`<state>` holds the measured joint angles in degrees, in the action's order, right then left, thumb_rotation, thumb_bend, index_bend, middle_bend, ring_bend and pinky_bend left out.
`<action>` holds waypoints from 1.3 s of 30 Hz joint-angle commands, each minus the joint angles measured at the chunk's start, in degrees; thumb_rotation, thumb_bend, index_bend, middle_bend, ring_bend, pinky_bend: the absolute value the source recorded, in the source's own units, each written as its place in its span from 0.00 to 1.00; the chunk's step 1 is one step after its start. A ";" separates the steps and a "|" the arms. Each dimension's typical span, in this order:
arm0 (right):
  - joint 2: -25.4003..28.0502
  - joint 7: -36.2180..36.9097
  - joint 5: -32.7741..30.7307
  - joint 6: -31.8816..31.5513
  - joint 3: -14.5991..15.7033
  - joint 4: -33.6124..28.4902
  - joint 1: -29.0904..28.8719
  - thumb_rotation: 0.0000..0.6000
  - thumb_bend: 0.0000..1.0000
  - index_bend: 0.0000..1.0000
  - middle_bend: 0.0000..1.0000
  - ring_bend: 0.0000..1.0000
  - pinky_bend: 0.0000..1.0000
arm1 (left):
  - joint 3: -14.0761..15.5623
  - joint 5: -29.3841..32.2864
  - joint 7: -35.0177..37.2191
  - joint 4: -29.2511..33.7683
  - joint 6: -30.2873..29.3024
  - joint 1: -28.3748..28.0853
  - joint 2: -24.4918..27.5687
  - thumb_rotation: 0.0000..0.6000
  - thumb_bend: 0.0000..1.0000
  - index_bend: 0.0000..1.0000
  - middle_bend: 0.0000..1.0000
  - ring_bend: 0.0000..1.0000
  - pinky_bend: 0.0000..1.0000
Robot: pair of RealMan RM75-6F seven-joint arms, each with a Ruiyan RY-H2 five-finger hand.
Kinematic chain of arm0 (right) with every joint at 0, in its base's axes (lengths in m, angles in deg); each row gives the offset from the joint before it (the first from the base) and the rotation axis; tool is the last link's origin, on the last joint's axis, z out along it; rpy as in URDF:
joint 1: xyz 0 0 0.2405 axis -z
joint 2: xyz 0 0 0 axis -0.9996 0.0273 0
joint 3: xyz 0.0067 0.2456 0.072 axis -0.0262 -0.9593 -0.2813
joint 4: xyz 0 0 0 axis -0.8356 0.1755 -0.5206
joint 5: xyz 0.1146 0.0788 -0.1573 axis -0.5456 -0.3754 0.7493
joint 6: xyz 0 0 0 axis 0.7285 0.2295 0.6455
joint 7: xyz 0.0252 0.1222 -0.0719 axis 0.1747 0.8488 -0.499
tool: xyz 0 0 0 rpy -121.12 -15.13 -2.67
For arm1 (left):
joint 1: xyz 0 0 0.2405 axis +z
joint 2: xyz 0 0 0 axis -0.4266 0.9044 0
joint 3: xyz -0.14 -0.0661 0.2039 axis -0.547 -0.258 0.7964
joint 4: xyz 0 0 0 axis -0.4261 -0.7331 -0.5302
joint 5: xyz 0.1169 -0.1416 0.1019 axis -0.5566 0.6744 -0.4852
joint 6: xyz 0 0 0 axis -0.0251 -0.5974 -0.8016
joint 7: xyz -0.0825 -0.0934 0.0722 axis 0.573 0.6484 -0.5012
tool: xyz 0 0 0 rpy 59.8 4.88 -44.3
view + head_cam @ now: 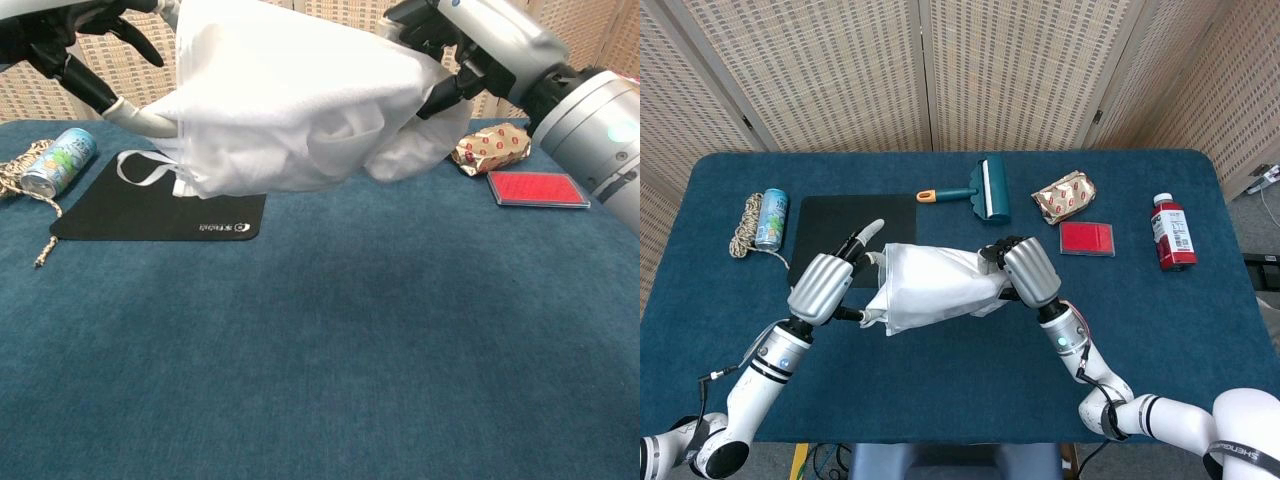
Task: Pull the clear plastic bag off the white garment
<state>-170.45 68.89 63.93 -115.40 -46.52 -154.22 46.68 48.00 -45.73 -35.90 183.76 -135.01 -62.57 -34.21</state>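
The white garment, wrapped in a clear plastic bag, hangs in the air between my two hands above the table's middle. My left hand holds the bag's left edge, with one finger pointing away from me. My right hand grips the bundle's right end with its fingers curled in. In the chest view the garment fills the upper middle. There the left hand is at the top left, with a pale fingertip under the bag's edge. The right hand clamps the other end. A loose strip of bag dangles over the mat.
A black mat lies under the bundle's left side, with a can and a coil of rope further left. Behind are a teal lint roller, a snack packet and a red case. A red bottle stands at the right.
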 commanded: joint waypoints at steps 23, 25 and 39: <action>-0.91 0.88 -0.11 -0.09 -0.23 -0.27 -0.29 1.00 0.60 0.70 0.75 0.68 0.67 | -0.22 -2.11 0.07 -0.89 -1.01 -1.07 -3.31 1.00 0.25 0.50 0.00 0.00 0.21; -0.95 0.90 -0.13 -0.08 -0.19 -0.21 -0.27 1.00 0.60 0.70 0.75 0.68 0.67 | -0.12 -2.38 0.28 -0.82 -1.05 -1.05 -3.31 1.00 0.31 0.50 0.00 0.00 0.21; -1.08 0.80 -0.56 0.87 0.32 0.39 -0.14 1.00 0.60 0.70 0.74 0.68 0.67 | -0.04 -2.39 1.96 -0.70 -1.50 -0.65 -3.73 1.00 0.48 0.68 0.00 0.00 0.21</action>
<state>-171.55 69.69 63.39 -114.56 -46.23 -153.84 46.53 47.96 -48.15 -33.96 183.07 -136.51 -63.23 -37.94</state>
